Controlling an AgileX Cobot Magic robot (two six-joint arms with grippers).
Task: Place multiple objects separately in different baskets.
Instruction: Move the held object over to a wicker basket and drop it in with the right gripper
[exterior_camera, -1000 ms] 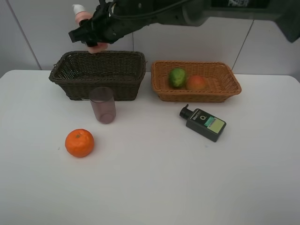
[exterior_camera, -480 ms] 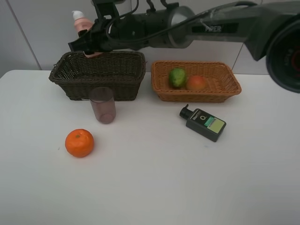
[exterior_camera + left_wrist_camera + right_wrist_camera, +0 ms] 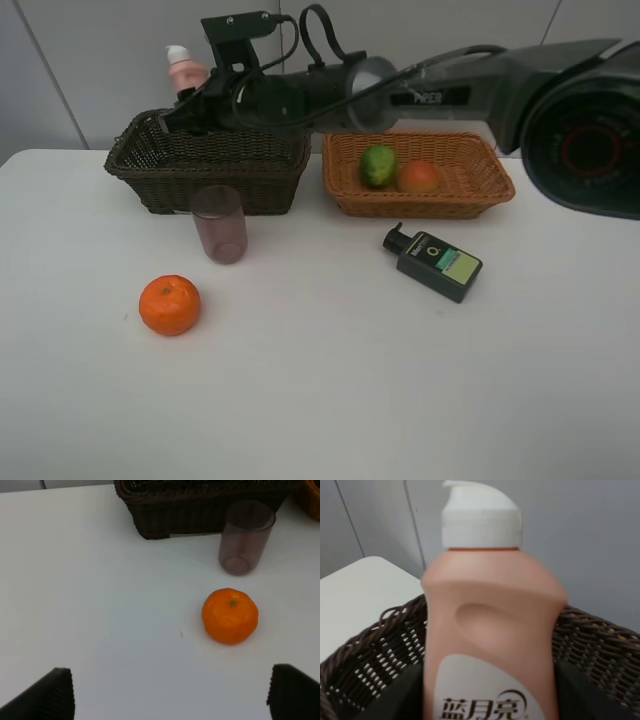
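Observation:
My right gripper (image 3: 188,108) is shut on the pink squeeze bottle (image 3: 185,70) and holds it upright over the back left of the dark brown basket (image 3: 225,168). In the right wrist view the bottle (image 3: 490,625) fills the frame with the basket's wall (image 3: 365,665) behind it. The green citrus fruit (image 3: 379,165) and the peach (image 3: 419,177) lie in the light tan basket (image 3: 430,206). The purple cup (image 3: 219,224), the orange (image 3: 170,305) and the dark green pump bottle (image 3: 434,262) are on the table. My left gripper (image 3: 170,700) is open and empty, short of the orange (image 3: 230,615).
The white table (image 3: 330,390) reaches a grey wall behind the baskets. The cup (image 3: 245,537) stands right in front of the dark basket (image 3: 190,515). The right arm stretches across above both baskets.
My right gripper has come down with the pink bottle, from well above the dark basket to its rim. The other objects have not moved.

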